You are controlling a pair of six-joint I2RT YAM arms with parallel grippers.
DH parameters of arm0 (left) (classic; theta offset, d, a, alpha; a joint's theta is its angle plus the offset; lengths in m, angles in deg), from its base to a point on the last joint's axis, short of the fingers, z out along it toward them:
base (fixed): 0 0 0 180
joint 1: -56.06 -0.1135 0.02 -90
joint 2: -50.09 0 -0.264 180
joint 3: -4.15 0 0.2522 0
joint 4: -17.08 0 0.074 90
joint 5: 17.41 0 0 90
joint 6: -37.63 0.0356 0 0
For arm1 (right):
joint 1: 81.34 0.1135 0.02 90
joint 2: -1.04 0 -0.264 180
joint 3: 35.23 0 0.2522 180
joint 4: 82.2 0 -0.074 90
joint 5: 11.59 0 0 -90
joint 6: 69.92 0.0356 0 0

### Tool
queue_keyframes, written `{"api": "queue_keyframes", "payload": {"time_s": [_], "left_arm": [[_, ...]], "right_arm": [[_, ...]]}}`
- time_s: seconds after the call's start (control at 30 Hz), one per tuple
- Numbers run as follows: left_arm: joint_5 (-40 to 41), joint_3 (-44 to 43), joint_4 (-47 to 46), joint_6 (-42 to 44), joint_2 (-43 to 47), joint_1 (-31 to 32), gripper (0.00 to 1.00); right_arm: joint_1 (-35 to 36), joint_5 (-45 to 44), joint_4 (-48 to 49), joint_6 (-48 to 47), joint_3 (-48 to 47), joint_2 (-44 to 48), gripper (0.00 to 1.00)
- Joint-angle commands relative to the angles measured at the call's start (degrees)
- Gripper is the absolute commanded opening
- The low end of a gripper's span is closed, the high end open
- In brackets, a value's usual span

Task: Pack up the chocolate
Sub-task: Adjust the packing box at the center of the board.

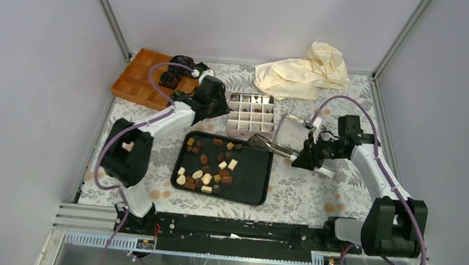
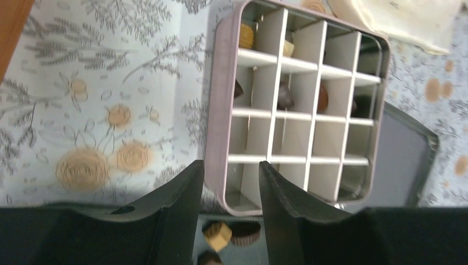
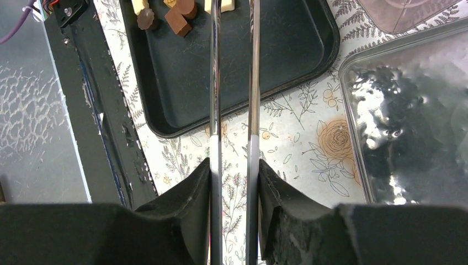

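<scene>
Hovering over the divided tin [image 2: 212, 110], left hand [image 2: 231, 165] apart; right hand [image 3: 234, 165] clamped on tongs [image 3: 215, 83] toward the tray [image 3: 292, 55].

Chocolates [image 1: 206, 178] are spread on tray [image 1: 251, 172]; divided box [image 1: 251, 113] is placed behind it, lid [image 1: 290, 129] right of box.

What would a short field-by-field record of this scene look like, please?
Loose chocolate: scattered on black tray
Divided tin: several cells filled, others empty
Left claw: open, at tin's corner
Right claw: shut on tongs, tips over tray
Tin lid: on table beside tin
</scene>
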Motion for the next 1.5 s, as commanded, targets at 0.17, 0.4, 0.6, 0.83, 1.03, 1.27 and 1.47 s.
{"api": "queue_keyframes", "payload": {"time_s": [0.17, 0.4, 0.6, 0.83, 1.03, 1.27, 1.47], "left_arm": [[4.78, -21.63, 15.61, 9.15, -16.54, 0.23, 0.45], [7.57, -30.40, 20.00, 11.86, -23.94, 0.32, 0.40], [7.60, -35.06, 22.58, 12.71, -28.75, 0.32, 0.32], [7.92, -38.03, 23.64, 12.87, -30.94, 0.32, 0.21], [10.01, -38.56, 23.56, 12.59, -30.18, 0.30, 0.02], [15.50, -33.83, 17.90, 13.62, -21.86, 1.39, 0.00], [19.78, -17.83, 0.38, 14.67, -6.69, 3.33, 0.00]], "right_arm": [[-1.18, 3.49, 2.25, 1.50, 0.73, 2.61, 0.00], [-1.16, 3.86, 2.35, 1.50, 1.00, 2.70, 0.00], [-1.14, 3.87, 2.36, 1.42, 1.18, 2.95, 0.00], [-2.90, 4.14, 2.35, 1.42, 1.18, 3.05, 0.00], [-3.17, 4.42, 2.10, 1.42, 1.09, 3.22, 0.00], [-3.56, 7.18, -1.36, 1.63, -2.29, 4.19, 0.00], [-4.18, 8.75, -7.16, 2.39, -10.87, 3.86, 0.00]]}}
